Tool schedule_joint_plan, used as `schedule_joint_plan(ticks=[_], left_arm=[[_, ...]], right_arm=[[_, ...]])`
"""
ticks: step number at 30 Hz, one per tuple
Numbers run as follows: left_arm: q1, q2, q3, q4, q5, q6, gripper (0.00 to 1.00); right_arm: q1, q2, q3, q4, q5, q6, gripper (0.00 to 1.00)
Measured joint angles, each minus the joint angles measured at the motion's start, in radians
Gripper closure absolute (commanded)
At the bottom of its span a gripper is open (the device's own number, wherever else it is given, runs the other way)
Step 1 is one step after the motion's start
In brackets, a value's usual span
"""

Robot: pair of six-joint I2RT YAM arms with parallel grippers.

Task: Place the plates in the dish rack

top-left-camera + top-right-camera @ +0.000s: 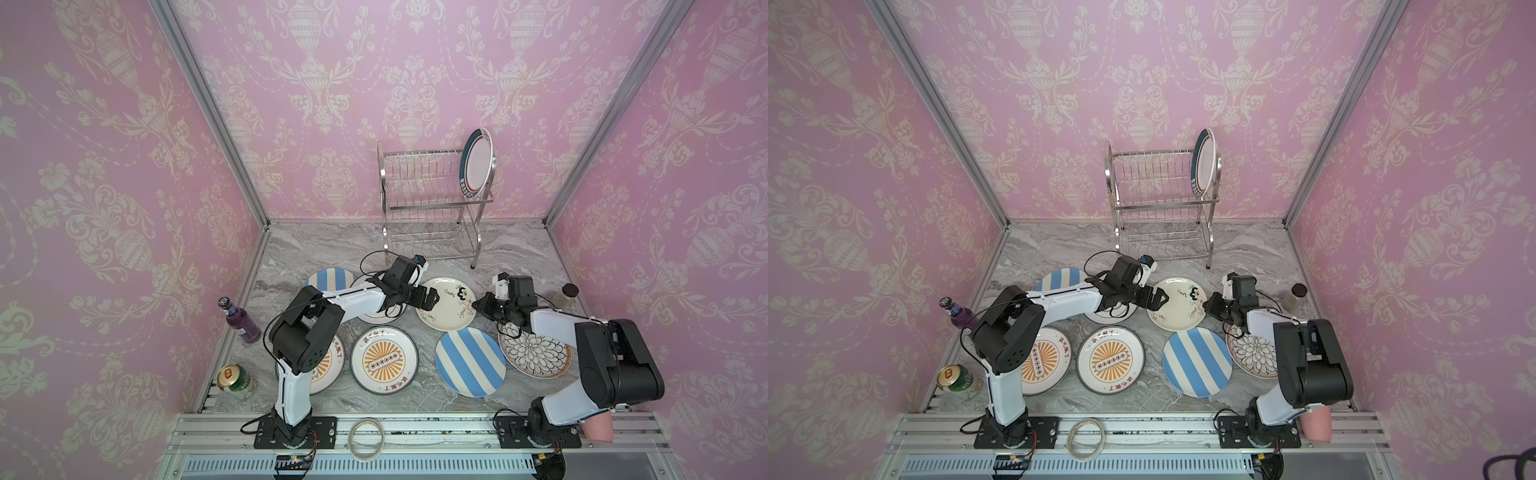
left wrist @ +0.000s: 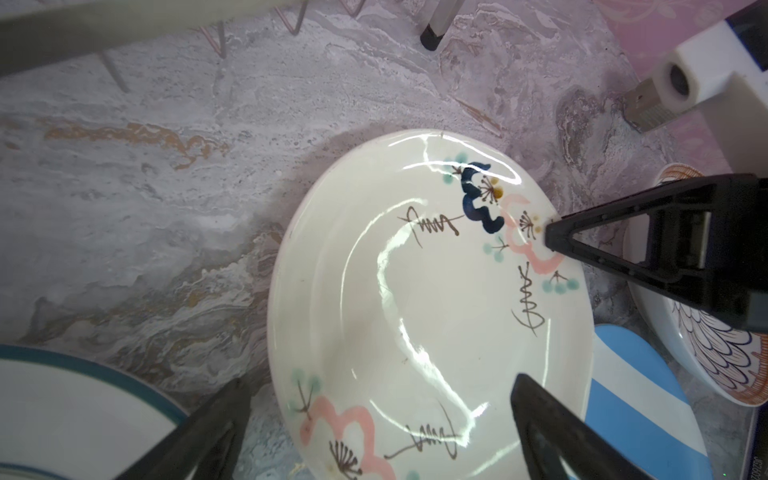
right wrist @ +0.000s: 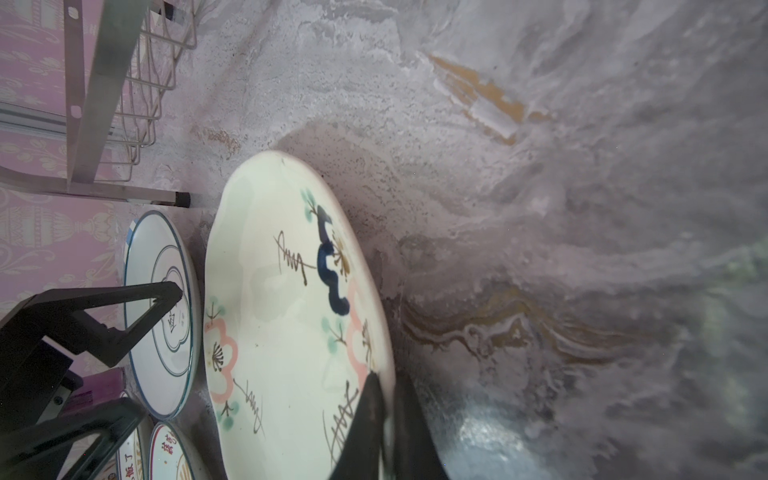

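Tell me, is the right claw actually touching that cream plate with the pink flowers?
Touching. The right wrist view shows the right gripper with its fingers closed on either side of the rim of the cream floral plate.

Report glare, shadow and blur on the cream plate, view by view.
Left wrist: curved white glare streaks cross the cream plate; the rack bar near the lens is blurred. Right wrist: little glare, a dark shadow on the marble beside the plate, right gripper tips soft. Both top views: plate evenly lit, no glare.
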Motion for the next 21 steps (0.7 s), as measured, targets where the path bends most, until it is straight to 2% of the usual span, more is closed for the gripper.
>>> schedule_joint_plan(ticks=[21], left_arm=[[-0.001, 0.065, 0.042, -0.016, 0.026, 0.011, 0.01]], right_arm=[[-0.005, -0.007, -0.014, 0.023, -0.003, 0.008, 1.0]])
